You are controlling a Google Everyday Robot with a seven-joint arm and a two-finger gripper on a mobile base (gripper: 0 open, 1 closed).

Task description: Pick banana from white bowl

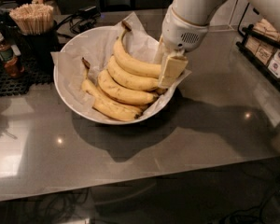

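Gripper (170, 71), cream-coloured and two-fingered, on the end of a thick white robot arm (191, 13), reaches down from the upper right into the right side of the wide round white bowl (60, 92). It sits in front of the right ends of the upper bananas and hides them. Whether it is closed on sth or not, I cannot tell.

The long, strongly curved yellow banana (130, 62) lies at the top of the pile, inside the bowl. Its stem w/ dark brown tip points up toward the back rim, and its body bends down to the right until it goes behind the gripper. Its other end is hidden there.

Below it lie several shorter yellow bananas (123, 94), side by side, approx. parallel, all on the crinkled white paper (98, 41) that lines the bowl. The paper's corners stand out over the rim at left and at back.

The bowl stands on a grey glossy table (200, 139). Left of the bowl, near it, is a dark cup full of thin wooden sticks (32, 17). Further left a brown bottle w/ white cap (4, 55) stands upright on a black mesh mat (14, 80). At the far right edge, well apart from the bowl, is a dark rack w/ small packets (270, 50).
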